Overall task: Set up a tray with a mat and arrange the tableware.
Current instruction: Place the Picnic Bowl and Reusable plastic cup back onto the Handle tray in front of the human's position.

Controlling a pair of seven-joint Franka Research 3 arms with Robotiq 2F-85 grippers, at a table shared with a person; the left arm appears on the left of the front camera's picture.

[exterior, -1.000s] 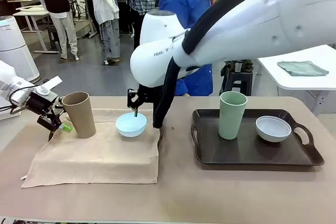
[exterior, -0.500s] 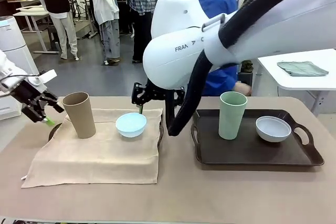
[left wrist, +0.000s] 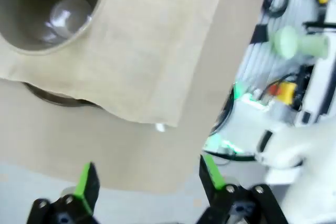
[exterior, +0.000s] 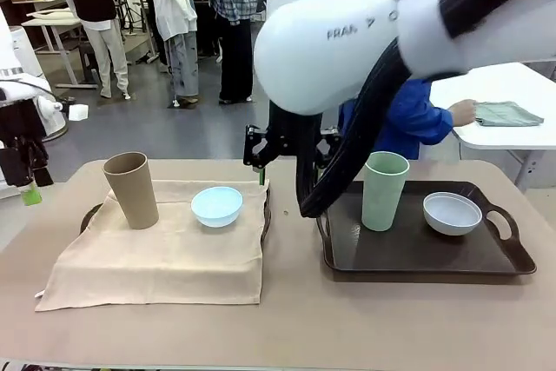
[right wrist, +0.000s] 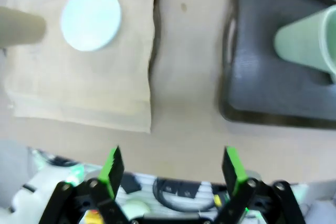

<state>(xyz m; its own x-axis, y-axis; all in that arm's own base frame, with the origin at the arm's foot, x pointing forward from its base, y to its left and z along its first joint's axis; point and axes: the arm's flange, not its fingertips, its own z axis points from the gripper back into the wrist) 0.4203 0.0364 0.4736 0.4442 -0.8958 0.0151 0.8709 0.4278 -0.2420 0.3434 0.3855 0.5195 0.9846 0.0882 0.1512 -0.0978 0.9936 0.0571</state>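
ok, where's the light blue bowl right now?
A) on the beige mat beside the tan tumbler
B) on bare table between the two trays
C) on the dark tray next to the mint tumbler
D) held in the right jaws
A: the light blue bowl sits on the beige mat, beside the tan tumbler and apart from it. The bowl on the dark tray is the white bowl.

- tan tumbler (exterior: 131, 188), left, plain
- light blue bowl (exterior: 216, 206), just right of it
- beige mat (exterior: 165, 258), plain, under both
- mint green tumbler (exterior: 384, 190), right
- white bowl (exterior: 452, 213), far right
- dark brown tray (exterior: 408, 258), right
- light brown table (exterior: 304, 323)
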